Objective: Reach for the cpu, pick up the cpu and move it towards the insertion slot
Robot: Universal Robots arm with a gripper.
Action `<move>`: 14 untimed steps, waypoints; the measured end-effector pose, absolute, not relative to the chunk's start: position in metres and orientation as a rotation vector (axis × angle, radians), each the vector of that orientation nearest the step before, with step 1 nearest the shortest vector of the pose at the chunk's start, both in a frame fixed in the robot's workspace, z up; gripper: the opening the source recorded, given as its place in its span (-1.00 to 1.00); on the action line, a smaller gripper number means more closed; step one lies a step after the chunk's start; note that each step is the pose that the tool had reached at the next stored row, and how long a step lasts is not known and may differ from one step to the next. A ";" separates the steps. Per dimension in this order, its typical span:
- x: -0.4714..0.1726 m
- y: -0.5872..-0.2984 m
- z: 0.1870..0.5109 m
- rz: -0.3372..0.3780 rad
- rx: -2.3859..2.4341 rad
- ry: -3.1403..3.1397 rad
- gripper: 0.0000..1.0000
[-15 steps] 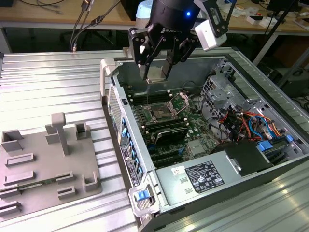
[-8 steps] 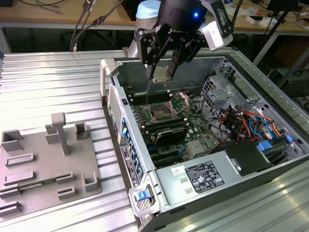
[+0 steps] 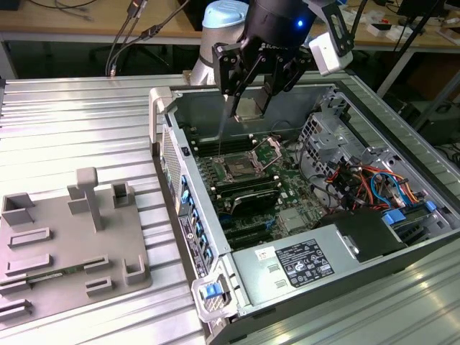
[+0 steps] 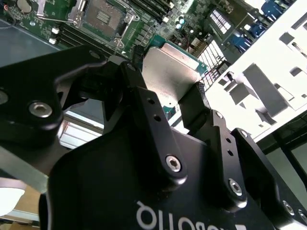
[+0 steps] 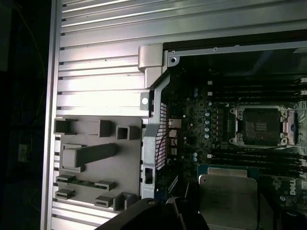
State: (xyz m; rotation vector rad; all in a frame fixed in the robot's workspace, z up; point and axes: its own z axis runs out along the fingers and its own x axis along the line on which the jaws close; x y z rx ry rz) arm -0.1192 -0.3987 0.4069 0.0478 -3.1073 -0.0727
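The cpu (image 3: 248, 108) is clamped in the gripper (image 3: 250, 109) above the insertion slot (image 3: 239, 169); level, squared alignment is advised.

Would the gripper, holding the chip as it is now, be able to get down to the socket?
Probably yes: the gripper holds the chip above the open case, and nothing appears to stand over the socket.

The cpu (image 3: 248, 108) hangs above the insertion slot (image 3: 238, 168).
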 end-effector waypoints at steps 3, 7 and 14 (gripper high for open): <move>-0.112 -0.397 0.406 -0.073 0.048 -3.107 0.09; -0.100 -0.388 0.403 -0.073 0.048 -3.107 0.09; -0.078 -0.370 0.396 -0.073 0.047 -3.107 0.09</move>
